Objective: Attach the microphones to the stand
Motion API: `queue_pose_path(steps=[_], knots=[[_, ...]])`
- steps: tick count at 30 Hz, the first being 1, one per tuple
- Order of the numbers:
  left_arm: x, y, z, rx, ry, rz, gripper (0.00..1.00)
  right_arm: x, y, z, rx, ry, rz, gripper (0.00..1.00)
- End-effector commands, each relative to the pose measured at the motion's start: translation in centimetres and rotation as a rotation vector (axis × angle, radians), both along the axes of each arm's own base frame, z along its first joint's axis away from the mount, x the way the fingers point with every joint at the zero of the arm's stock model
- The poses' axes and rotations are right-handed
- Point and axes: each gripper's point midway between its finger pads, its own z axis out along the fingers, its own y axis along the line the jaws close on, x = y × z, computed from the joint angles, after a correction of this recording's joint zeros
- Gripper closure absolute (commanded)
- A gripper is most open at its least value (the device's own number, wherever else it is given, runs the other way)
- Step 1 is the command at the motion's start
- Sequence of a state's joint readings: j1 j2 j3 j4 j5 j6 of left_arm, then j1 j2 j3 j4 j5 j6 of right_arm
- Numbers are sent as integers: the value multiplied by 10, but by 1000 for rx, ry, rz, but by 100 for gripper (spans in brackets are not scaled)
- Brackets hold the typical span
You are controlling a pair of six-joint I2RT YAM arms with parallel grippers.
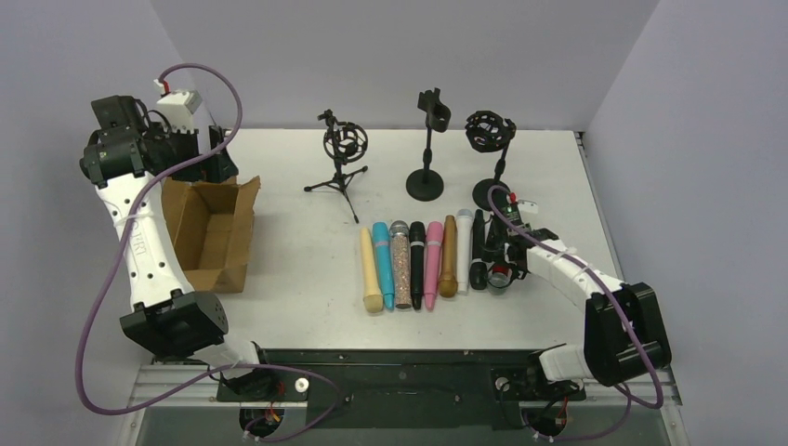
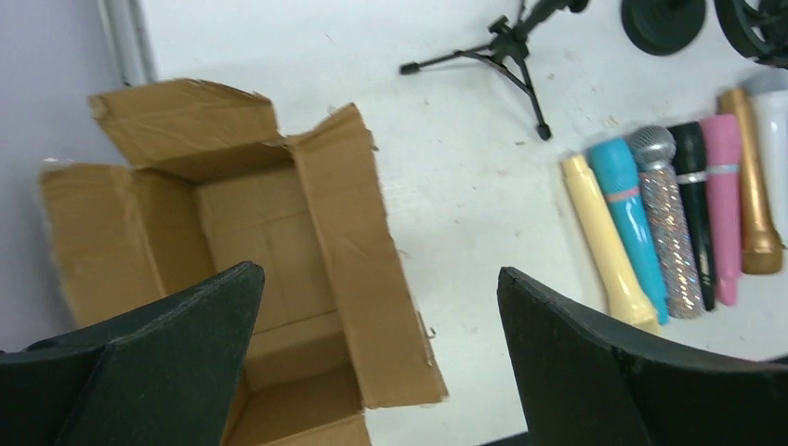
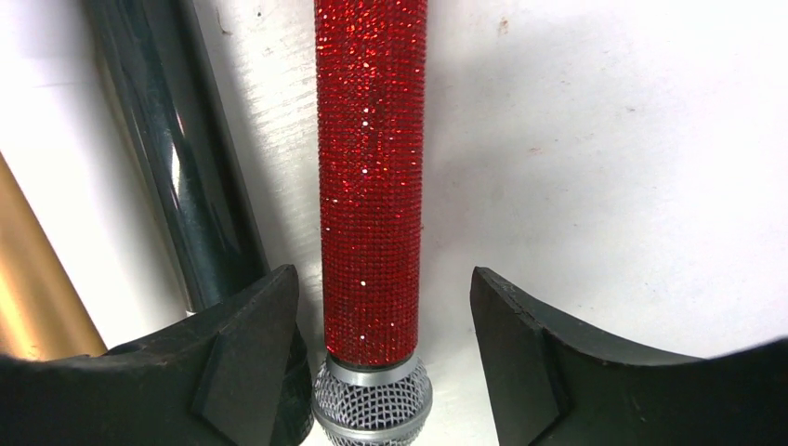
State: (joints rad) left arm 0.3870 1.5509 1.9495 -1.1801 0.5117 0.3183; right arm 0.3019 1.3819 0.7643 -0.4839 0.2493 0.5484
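Note:
A red glittery microphone [image 3: 370, 139] with a grey mesh head [image 3: 372, 409] lies on the table at the right end of a row of microphones [image 1: 417, 265]. My right gripper [image 3: 381, 274] straddles it, open, with a gap on each side of the body. In the top view that gripper [image 1: 502, 251] is low over the row's right end. Three stands are at the back: a tripod with a shock mount [image 1: 344, 153], a clip stand [image 1: 427, 139] and a second shock-mount stand [image 1: 490, 139]. My left gripper [image 2: 379, 272] hangs open and empty over the cardboard box [image 2: 232, 242].
The open cardboard box [image 1: 212, 232] sits at the table's left, under the left arm. A black microphone [image 3: 186, 167] and a golden one [image 3: 28, 297] lie close on the left of the red one. Cream, teal, glittery, black and pink microphones [image 2: 669, 214] lie side by side.

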Motion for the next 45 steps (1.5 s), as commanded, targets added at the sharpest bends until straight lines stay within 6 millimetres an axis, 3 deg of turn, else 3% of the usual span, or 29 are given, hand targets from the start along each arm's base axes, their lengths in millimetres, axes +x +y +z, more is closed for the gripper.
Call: queue_pose_path(steps=[1, 7, 12, 15, 18, 21, 24, 30, 39, 45], knots=[[-18, -25, -2, -103, 41, -79, 4, 16, -8, 43, -26, -122, -41, 36], [-23, -32, -1, -140, 48, -90, 4, 24, -8, 66, -32, -154, -35, 36], [-22, -36, -13, -200, 56, -76, 4, 23, -10, 71, -34, -176, -56, 39], [-22, -49, -26, -281, 49, -85, 4, 18, -8, 84, -22, -220, -54, 39], [-17, -57, -35, -239, -1, -130, 4, 11, 0, 101, -26, -273, -36, 37], [-24, -77, -54, -121, 23, -218, 4, 5, 7, 105, -35, -288, -34, 36], [-33, -92, -64, -86, 30, -272, 4, -2, 15, 86, -14, -283, -52, 36], [-33, -101, -58, -108, -35, -294, 4, -4, 10, 44, -17, -246, -112, 37], [-39, -105, -33, -98, 37, -282, 4, 10, 9, 21, 53, -204, -127, 38], [-46, -117, -19, -162, 19, -314, 4, 1, 15, -7, 97, -152, -133, 41]])
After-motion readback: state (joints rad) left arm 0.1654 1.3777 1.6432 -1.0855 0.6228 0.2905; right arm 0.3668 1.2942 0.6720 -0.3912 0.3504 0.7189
